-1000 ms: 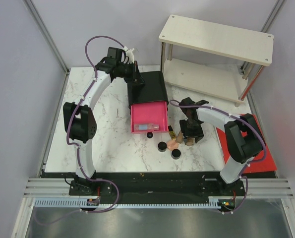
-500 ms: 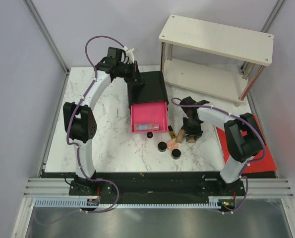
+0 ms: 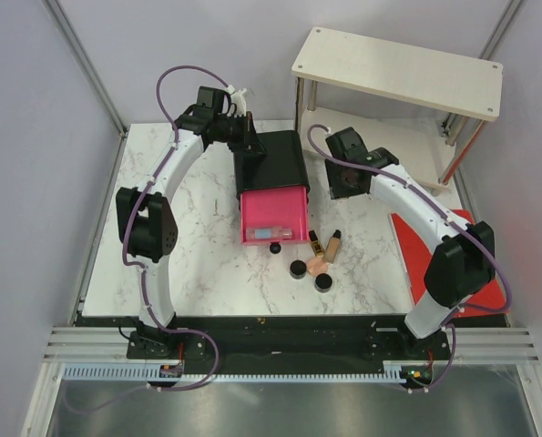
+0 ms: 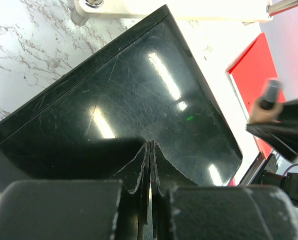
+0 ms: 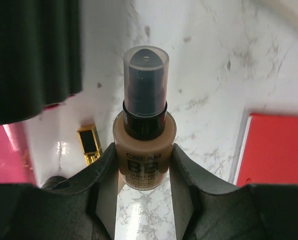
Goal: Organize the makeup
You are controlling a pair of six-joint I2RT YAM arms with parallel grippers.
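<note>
My right gripper (image 5: 143, 150) is shut on a beige BB cream bottle (image 5: 143, 137) with a clear cap, held above the marble table (image 3: 207, 264) beside the black box (image 3: 275, 157). The box's pink drawer (image 3: 275, 214) stands pulled out. In front of it lie a gold-black tube (image 3: 314, 243), a beige tube (image 3: 332, 246), a peach puff (image 3: 318, 265) and two round black jars (image 3: 297, 269) (image 3: 323, 282). My left gripper (image 4: 150, 150) is shut, empty, over the box's glossy top (image 4: 138, 95) near its middle.
A white two-tier shelf (image 3: 398, 68) stands at the back right. A red mat (image 3: 453, 264) lies along the table's right edge. A small black item (image 3: 275, 248) sits at the drawer's front edge.
The right gripper closed on the beige bottle among the makeup, then lifted it up and back, toward the box's right side. The left arm has not moved.
</note>
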